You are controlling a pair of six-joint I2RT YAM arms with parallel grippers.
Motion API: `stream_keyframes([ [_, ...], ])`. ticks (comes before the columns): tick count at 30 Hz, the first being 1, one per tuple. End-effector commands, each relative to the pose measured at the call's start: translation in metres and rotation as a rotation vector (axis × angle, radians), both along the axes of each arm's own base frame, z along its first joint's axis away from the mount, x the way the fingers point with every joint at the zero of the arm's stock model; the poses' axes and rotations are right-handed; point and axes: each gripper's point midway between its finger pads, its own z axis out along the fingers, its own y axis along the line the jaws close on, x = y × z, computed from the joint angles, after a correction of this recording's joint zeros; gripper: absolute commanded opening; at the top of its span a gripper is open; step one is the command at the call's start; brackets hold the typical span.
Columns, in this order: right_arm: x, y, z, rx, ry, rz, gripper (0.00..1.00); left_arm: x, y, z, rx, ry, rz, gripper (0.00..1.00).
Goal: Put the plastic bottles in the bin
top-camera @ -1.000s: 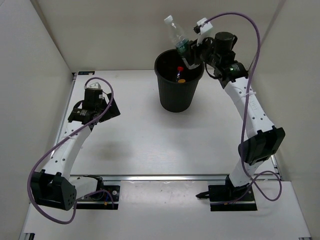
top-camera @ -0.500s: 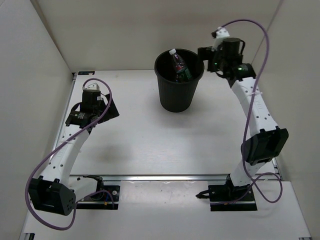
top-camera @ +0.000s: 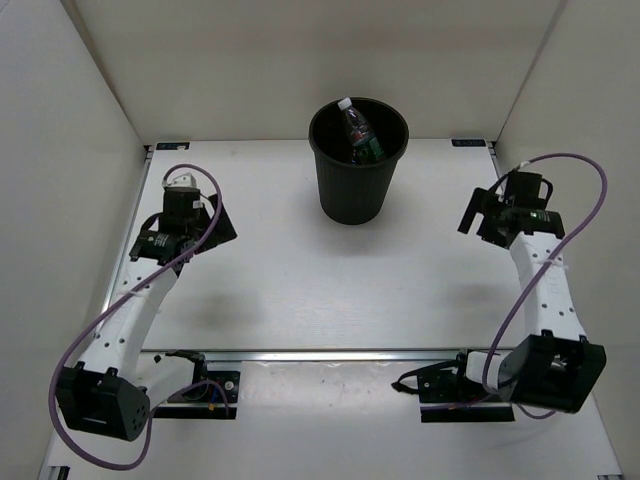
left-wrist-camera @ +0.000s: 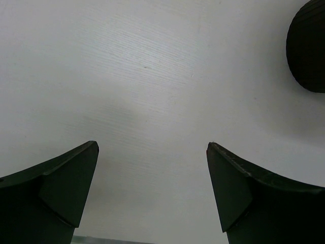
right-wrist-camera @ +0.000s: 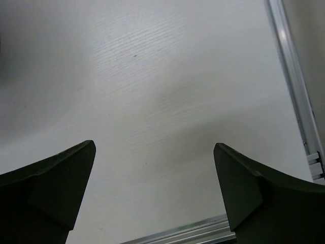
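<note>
Your tall round black plastic bin [top-camera: 352, 200] stands at twelve o'clock, a clear white-capped plastic bottle [top-camera: 357, 133] leaning inside. Your left gripper [left-wrist-camera: 152, 147] at nine and right gripper [right-wrist-camera: 155, 147] at three gape, holding nothing.

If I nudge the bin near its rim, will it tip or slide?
Likely tips before sliding: the bin is tall and tapers to a narrower base. It looks like light plastic, and the bottle inside adds little ballast. A low push should slide it on the smooth table.
</note>
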Motion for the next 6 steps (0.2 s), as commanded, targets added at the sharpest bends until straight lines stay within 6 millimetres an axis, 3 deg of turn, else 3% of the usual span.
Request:
stream_keyframes([
  [1, -0.004, -0.014, 0.027, -0.066, -0.088, -0.041, 0.99, 0.001, 0.0, 0.003, -0.011, -0.027, 0.015, 0.99],
  [6, -0.012, -0.013, 0.009, -0.057, -0.055, -0.047, 0.99, -0.003, 0.008, 0.001, 0.028, -0.013, 0.037, 0.99],
])
